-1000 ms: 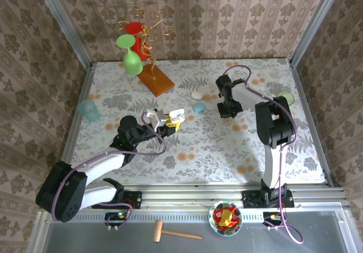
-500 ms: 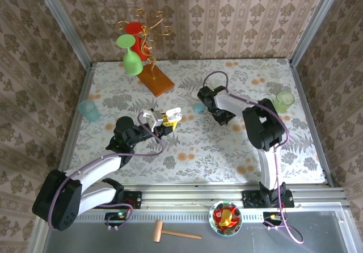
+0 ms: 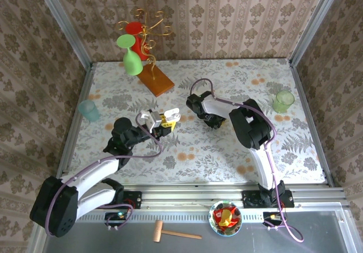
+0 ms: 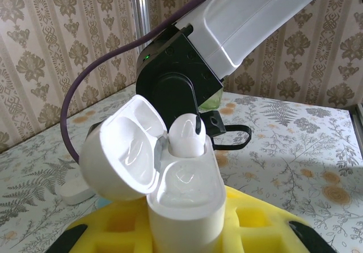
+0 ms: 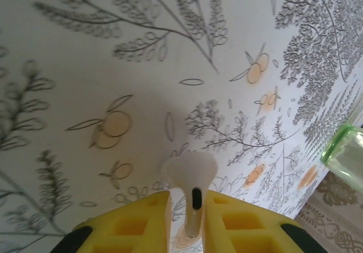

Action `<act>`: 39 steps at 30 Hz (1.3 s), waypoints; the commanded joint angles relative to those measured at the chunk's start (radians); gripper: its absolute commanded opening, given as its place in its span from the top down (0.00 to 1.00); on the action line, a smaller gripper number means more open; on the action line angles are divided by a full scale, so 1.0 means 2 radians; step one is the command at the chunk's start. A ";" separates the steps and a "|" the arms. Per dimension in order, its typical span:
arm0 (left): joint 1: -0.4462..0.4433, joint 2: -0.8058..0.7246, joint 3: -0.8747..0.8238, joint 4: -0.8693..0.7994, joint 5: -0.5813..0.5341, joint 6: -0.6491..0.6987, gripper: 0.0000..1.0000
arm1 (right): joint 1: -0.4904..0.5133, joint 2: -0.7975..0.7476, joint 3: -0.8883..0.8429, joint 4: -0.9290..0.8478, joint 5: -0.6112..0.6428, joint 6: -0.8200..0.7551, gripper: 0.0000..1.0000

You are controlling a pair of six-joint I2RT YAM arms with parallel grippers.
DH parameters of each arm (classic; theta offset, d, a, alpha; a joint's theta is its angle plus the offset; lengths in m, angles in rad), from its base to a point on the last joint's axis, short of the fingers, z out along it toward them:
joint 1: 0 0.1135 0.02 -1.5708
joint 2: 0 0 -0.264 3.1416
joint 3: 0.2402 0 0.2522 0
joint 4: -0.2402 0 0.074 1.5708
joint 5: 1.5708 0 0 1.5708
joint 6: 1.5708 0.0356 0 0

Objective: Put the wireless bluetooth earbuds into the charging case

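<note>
L gripper [image 4: 184, 236] pads [image 4: 252, 219] clamp the open white charging case [image 4: 184, 205] upright, and L wrist cam has a white earbud [image 4: 186, 136] at its mouth, while R wrist cam shows R gripper [image 5: 187, 210] fingers [image 5: 244, 222] flanking the stem w/ a slim gap (clamped or loose, can't tell), plus a green cup [image 5: 345, 151].

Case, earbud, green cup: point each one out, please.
case [image 4: 187, 205], left wrist view, front of its body
earbud [image 5: 189, 171], right wrist view, its rounded head
green cup [image 3: 283, 101], top external view, its open top
</note>
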 commanded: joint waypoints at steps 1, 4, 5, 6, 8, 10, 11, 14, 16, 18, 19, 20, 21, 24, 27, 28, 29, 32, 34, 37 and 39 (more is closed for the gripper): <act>0.003 -0.008 -0.002 -0.003 0.000 0.005 0.94 | 0.005 -0.002 0.011 -0.003 -0.031 -0.004 0.76; 0.003 -0.009 -0.002 -0.004 0.001 0.004 0.94 | 0.004 -0.019 0.005 0.015 -0.056 -0.001 0.72; 0.003 -0.009 -0.001 -0.004 0.001 0.004 0.94 | 0.003 -0.026 0.001 0.025 -0.068 -0.001 0.71; 0.003 -0.009 -0.001 -0.004 0.002 0.004 0.94 | 0.002 -0.032 -0.002 0.031 -0.077 0.000 0.70; 0.003 -0.009 0.000 -0.004 0.002 0.004 0.94 | -0.002 -0.046 -0.008 0.045 -0.103 0.005 0.69; 0.003 -0.009 0.000 -0.004 0.002 0.004 0.94 | -0.007 -0.062 -0.016 0.059 -0.132 0.010 0.67; 0.003 -0.009 0.000 -0.004 0.002 0.004 0.94 | -0.010 -0.072 -0.021 0.065 -0.144 0.014 0.66; 0.003 -0.009 0.002 -0.004 0.002 0.004 0.94 | -0.027 -0.106 -0.042 0.093 -0.187 0.034 0.64; 0.003 -0.008 0.002 -0.003 0.003 0.004 0.94 | -0.043 -0.130 -0.059 0.111 -0.220 0.053 0.60; 0.003 -0.006 0.003 -0.002 0.003 0.005 0.93 | -0.064 -0.150 -0.077 0.135 -0.253 0.082 0.56; 0.003 -0.004 0.003 0.000 0.003 0.006 0.93 | -0.076 -0.160 -0.086 0.147 -0.275 0.094 0.53; 0.003 -0.002 0.003 0.001 0.004 0.006 0.93 | -0.088 -0.165 -0.093 0.159 -0.298 0.108 0.51; 0.003 -0.001 0.003 0.003 0.004 0.006 0.93 | -0.099 -0.168 -0.097 0.165 -0.321 0.118 0.49; 0.003 0.004 0.002 0.009 0.005 0.004 0.93 | -0.128 -0.159 -0.100 0.173 -0.384 0.143 0.49; 0.003 0.008 0.002 0.013 0.006 0.002 0.93 | -0.136 -0.141 -0.096 0.172 -0.406 0.153 0.50; 0.003 0.007 0.001 0.014 0.007 0.002 0.93 | -0.136 -0.135 -0.094 0.173 -0.409 0.153 0.52; 0.003 0.007 0.001 0.014 0.007 0.002 0.93 | -0.136 -0.129 -0.094 0.173 -0.411 0.153 0.54; 0.003 0.008 0.000 0.013 0.006 0.002 0.93 | -0.136 -0.119 -0.091 0.176 -0.424 0.139 0.58; 0.003 0.008 0.000 0.012 0.008 0.002 0.93 | -0.136 -0.113 -0.090 0.183 -0.436 0.119 0.58; 0.003 0.008 0.000 0.013 0.007 0.001 0.94 | -0.136 -0.096 -0.075 0.177 -0.442 0.089 0.56; 0.003 0.010 0.000 0.014 0.007 0.000 0.93 | -0.137 -0.088 -0.072 0.179 -0.438 0.075 0.56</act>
